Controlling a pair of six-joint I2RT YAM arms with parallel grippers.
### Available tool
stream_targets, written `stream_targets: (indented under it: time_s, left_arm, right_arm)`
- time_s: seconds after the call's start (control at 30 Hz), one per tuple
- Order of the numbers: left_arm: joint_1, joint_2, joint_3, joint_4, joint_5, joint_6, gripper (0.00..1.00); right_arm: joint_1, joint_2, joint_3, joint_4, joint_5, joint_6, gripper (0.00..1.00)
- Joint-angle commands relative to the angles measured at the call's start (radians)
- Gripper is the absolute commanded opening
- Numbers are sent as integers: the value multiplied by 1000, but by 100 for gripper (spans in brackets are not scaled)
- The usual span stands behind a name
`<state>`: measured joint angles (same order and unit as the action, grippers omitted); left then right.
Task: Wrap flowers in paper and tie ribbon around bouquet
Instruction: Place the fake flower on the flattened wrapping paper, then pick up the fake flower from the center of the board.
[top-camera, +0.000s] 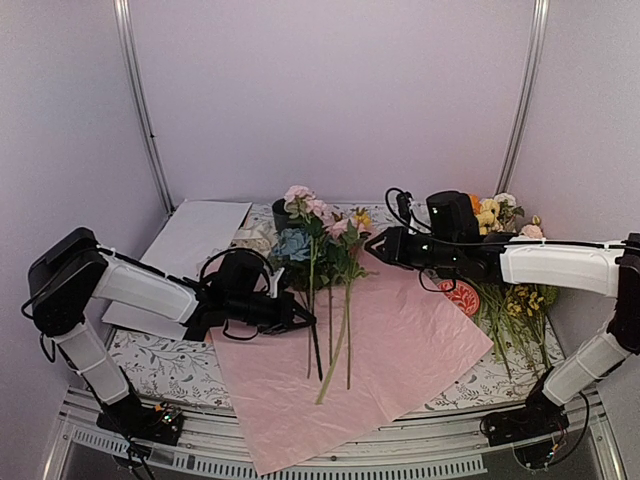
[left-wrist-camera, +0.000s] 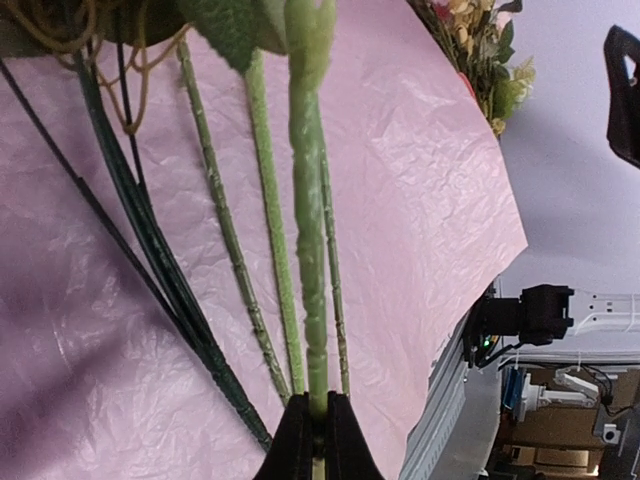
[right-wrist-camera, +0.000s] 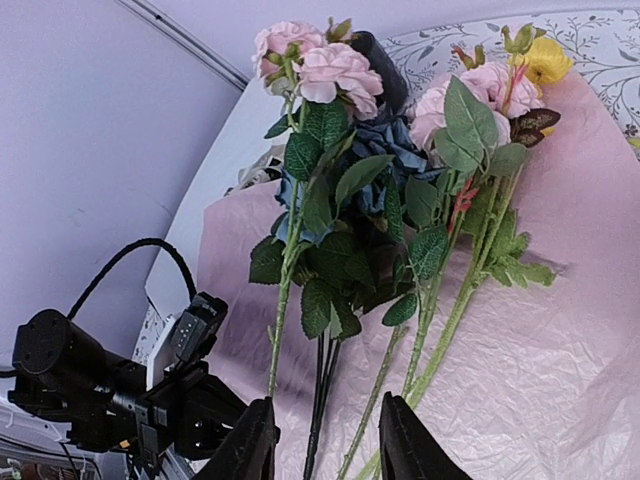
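Arranging is the step in hand. The flowers (top-camera: 322, 235) lie on the paper (top-camera: 410, 345), spread flat in the middle of the top view, with the blooms toward the top of the frame. The left arm (top-camera: 150, 285) has its jaws clamped low on one green stem (left-wrist-camera: 308, 250). The right arm (top-camera: 560, 265) holds its jaws apart, gripping nothing, just right of the blooms. Next, I judge, that stem needs settling among the others before any folding of the paper.

Soft, even purplish light; faint shadows on the paper (top-camera: 410, 345); wrist close-ups fairly sharp.
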<state>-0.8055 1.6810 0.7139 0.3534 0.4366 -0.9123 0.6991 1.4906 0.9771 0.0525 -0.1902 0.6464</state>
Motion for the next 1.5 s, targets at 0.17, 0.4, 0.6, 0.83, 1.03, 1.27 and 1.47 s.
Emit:
stream_targets:
  time_s: [0.17,0.4,0.6,0.83,1.03,1.27,1.47]
  left_arm:
    - [-21,16,36,-51,-87,16,38]
    - [-35,-37,53,-169,-177,35,51]
    - [-59,-126,108,-299,-297,102,61]
    - [-50,-198,118,-332,-399,197,87]
    - [-2,-246,141,-356,-439,277,97]
    - [104,-284,110,-396,-412,302,99]
    - [153,-339,37,-399,-413,290,99]
  right_arm:
    - [14,86,110,-169,-67,-99,37]
    - [71,156,224,-334,35,-157,39]
    - [74,184,294,-442,119,-151,40]
    - [11,131,332,-545,255,-208,41]
    - [-224,16,248,-600,328,-256,43]
    - [-540,-66,110,-582,316,-322,41]
    - [-654,0,95,-576,263,-363,41]
